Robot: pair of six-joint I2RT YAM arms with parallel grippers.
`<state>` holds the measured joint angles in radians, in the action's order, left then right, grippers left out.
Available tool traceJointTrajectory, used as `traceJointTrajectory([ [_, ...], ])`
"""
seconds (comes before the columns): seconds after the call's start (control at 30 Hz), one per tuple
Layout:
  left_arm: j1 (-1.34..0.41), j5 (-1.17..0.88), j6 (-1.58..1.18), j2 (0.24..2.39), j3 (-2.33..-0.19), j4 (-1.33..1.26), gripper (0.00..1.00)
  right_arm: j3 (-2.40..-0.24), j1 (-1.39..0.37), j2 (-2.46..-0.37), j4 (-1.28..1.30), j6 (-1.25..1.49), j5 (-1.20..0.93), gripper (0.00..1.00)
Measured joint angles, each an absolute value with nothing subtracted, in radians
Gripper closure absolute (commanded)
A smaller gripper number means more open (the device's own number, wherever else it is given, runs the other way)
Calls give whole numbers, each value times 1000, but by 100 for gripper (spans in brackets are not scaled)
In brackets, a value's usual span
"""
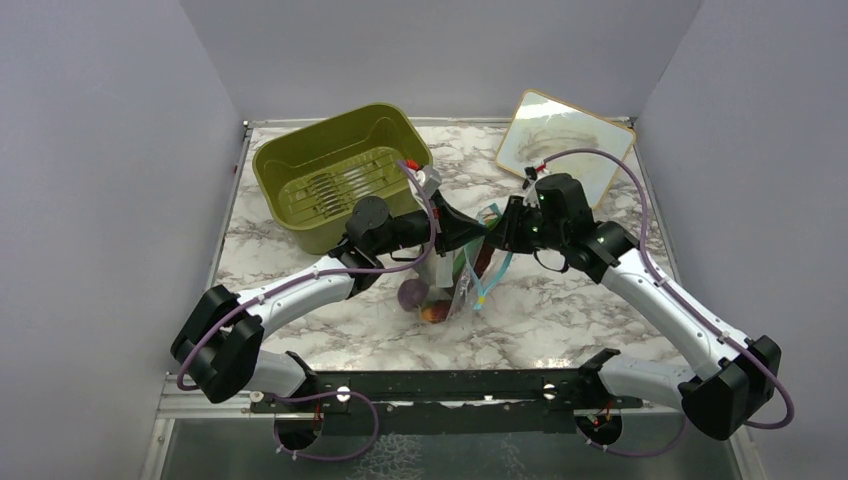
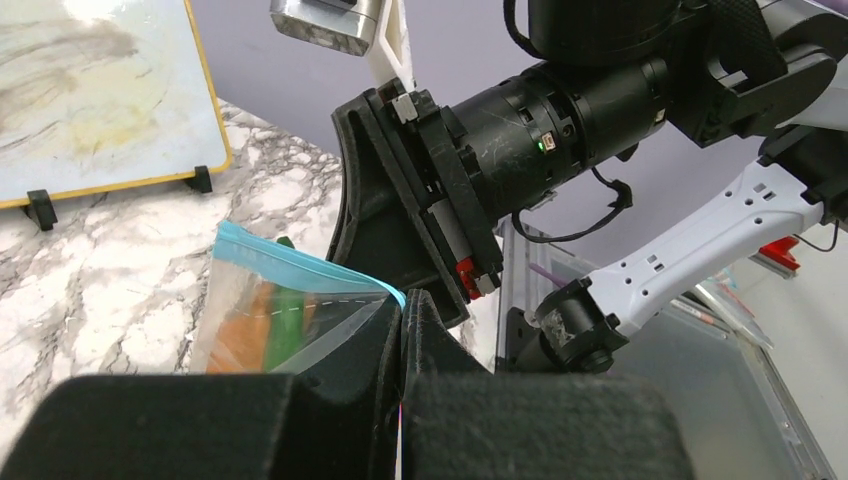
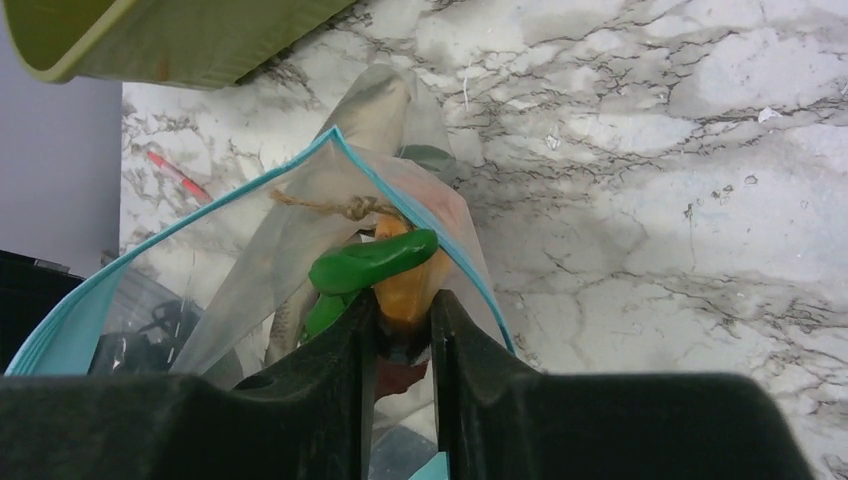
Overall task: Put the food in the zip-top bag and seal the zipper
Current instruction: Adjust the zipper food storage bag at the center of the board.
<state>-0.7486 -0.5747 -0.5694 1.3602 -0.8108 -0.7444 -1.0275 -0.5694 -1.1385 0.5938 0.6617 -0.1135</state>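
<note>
Left gripper (image 2: 402, 305): I see its fingers pressed together on the rim of the zip-top bag (image 2: 262, 322), partway along one strip of the zipper (image 2: 300, 268).
Right gripper (image 3: 402, 300): its fingers are nearly together, clamped on the hot-dog piece (image 3: 405, 288). I cannot tell whether bag film is caught in the pinch too.
Table (image 1: 560, 310): marbled top, with both arms reaching over its middle.
Tub (image 1: 330, 170): olive green, at the far left corner.
Board (image 1: 565, 140): yellow-rimmed, propped up at the far right corner.
Zip-top bag: hanging between the two grippers over the table's middle, mouth gaping.
Zipper: unsealed, its blue strips spread apart around the food.
Hot-dog piece: its orange end sticks out past the right fingers, at the bag's mouth.
Onion (image 1: 412, 294): inside the bag, at its lower end.
Green piece (image 3: 372, 262): lies across the orange end.
</note>
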Motion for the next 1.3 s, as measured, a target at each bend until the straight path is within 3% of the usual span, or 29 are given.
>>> traceJointTrajectory([
  [0.23,-748,-575,-568,1360,-810,-784,100,-1232,-570,-1170,804,564,-117,56],
  [0.77,-749,-564,-546,1360,-794,-800,100,-1369,-570,-1052,1055,558,-58,60],
  [1.07,-749,-569,-543,1360,-794,-799,100,-1433,-570,-1065,1039,534,73,47],
  [1.3,-749,-605,-539,1360,-794,-800,100,-1433,-561,-1205,984,454,86,46],
])
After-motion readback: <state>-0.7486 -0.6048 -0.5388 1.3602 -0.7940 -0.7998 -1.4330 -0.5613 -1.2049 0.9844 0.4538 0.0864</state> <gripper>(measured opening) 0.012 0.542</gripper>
